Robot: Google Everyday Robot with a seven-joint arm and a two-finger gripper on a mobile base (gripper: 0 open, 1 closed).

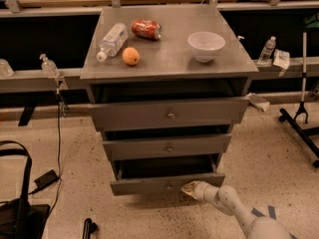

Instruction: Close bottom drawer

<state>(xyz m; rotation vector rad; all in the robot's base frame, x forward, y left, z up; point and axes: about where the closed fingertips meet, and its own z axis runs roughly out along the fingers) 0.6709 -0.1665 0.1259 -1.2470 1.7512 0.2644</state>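
Note:
The bottom drawer (149, 184) is the lowest and narrowest of three dark grey drawers in a grey cabinet, and it is pulled out, showing a dark inside. Its small knob (169, 186) sits at the front's centre. My gripper (189, 188) comes in from the lower right on a white arm. Its tip is at the drawer front, just right of the knob, at floor height.
The middle drawer (167, 147) and top drawer (169, 114) also stand partly out. On the cabinet top (169, 59) lie a water bottle (111, 40), an orange (131, 56), a red can (146, 29) and a white bowl (206, 46). A black bag (20, 213) sits on the floor at left, a stand's base (299, 123) at right.

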